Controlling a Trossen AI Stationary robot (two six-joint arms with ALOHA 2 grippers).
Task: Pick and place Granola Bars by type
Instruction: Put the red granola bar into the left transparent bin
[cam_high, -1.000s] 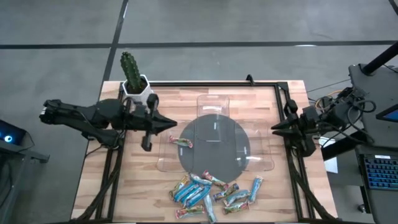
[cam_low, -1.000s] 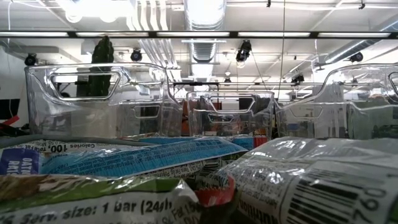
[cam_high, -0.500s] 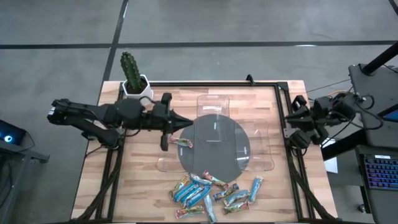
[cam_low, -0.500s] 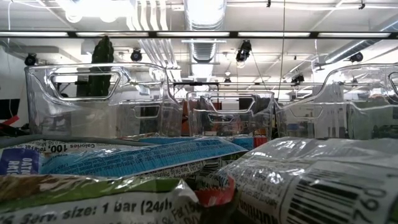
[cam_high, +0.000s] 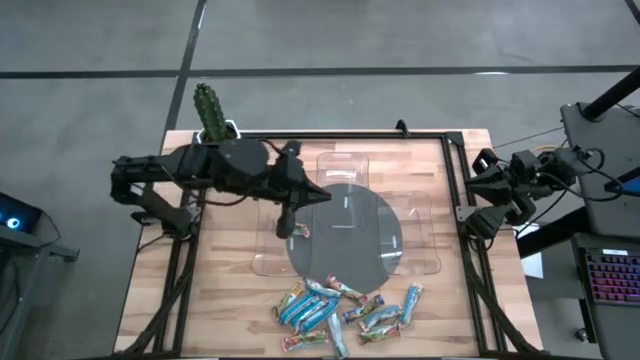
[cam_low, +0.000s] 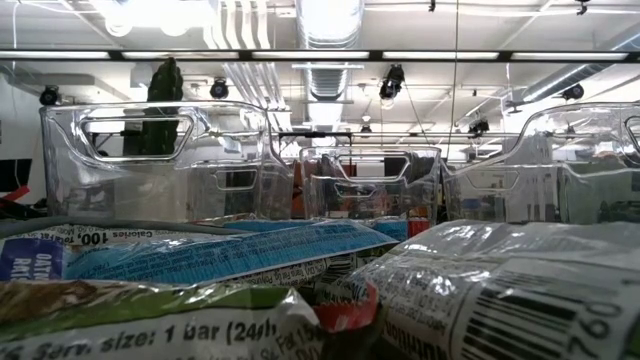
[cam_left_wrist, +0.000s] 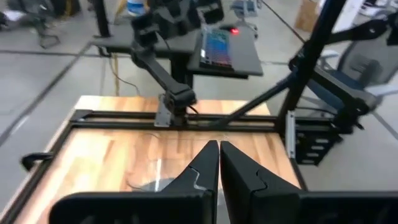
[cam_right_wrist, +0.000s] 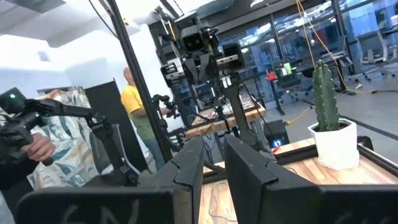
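The left gripper (cam_high: 318, 194) is reaching out over the table (cam_high: 225, 300), its tip hanging above the rear left part of the clear trays (cam_high: 425, 262). Its fingers (cam_left_wrist: 205, 163) are pressing flat together with nothing between them, pointing across the table toward the right arm's side.

The right gripper (cam_high: 478, 178) is sitting off the table's right edge, raised and pointing left across the table. Its fingers (cam_right_wrist: 189, 163) are standing a narrow gap apart, and nothing is showing between them, so it is holding nothing.

One bar (cam_high: 294, 230) is lying alone in the left tray, just beside the dark round disc (cam_high: 345, 240), below the left gripper's tip in the high view. Its long axis is running nearly left to right, tilting slightly.

The other bars (cam_high: 340, 308) are lying in a loose heap on the wood at the near edge, in front of the trays. They are pointing many ways: several blue ones are slanting diagonally, one at the right end is standing nearly front to back, and others are overlapping. In the low view, wrappers (cam_low: 200, 255) are filling the foreground, lying flat with their long sides across the picture.

A cactus (cam_high: 207, 108) in a white pot is standing at the rear left corner, just behind the left arm.
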